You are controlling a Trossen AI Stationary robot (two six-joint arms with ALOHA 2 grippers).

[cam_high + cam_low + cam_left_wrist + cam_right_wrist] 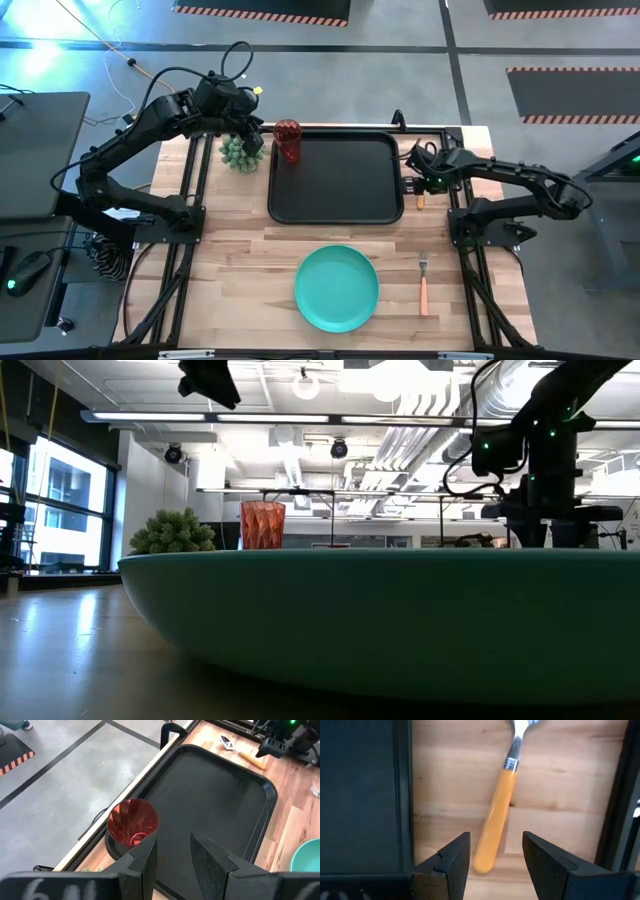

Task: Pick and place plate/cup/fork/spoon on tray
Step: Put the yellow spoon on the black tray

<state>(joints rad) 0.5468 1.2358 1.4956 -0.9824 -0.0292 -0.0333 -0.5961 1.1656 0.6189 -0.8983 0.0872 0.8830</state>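
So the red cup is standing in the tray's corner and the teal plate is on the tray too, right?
Not quite. The cup does stand in the tray's corner, but the plate lies on the bare wooden table, apart from the tray. The high view shows it.

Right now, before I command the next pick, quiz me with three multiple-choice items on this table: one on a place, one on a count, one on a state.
1. Where does the cup stand?
A. in a corner of the tray
B. on the plate
C. on the bare table beside the fork

2. How many orange-handled utensils lie on the wood?
A. one
B. two
C. three

3. How is the right gripper?
A. shut on the spoon
B. open above the spoon's handle
C. shut, empty

Key: 1 A, the cup sits inside the tray's rim at a corner. 2 B, fork and spoon only. 3 B, its fingers stand apart with the handle between them, untouched.
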